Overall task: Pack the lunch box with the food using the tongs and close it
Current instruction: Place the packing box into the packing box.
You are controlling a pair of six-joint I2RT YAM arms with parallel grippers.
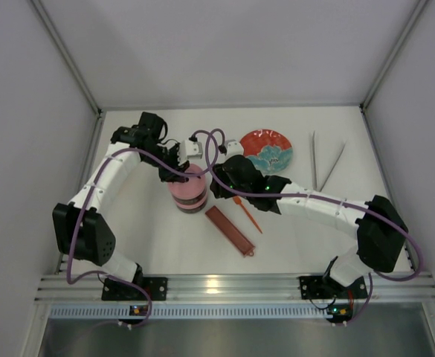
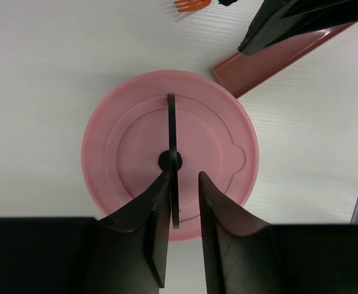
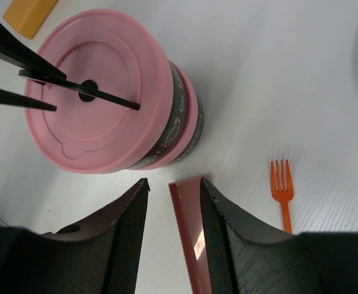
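The lunch box point(image 1: 187, 192) stands stacked and upright at the table's middle, with its pink lid point(image 2: 136, 122) on top. The lid's thin black handle point(image 2: 172, 131) runs between the fingers of my left gripper point(image 2: 183, 175). Those jaws are open, with a gap showing on the right side of the handle. My right gripper point(image 3: 174, 181) hovers open just right of the box point(image 3: 179, 122), nothing between its fingers. The silver tongs point(image 1: 325, 167) lie in a narrow V at the far right. No food shows in any view.
A long dark-red tray point(image 3: 194, 239) lies on the table under my right gripper, next to the box. An orange fork point(image 3: 283, 190) lies to its right. The red-and-blue plate point(image 1: 265, 149) sits behind. A flat orange bar point(image 3: 30, 13) lies to the left of the box.
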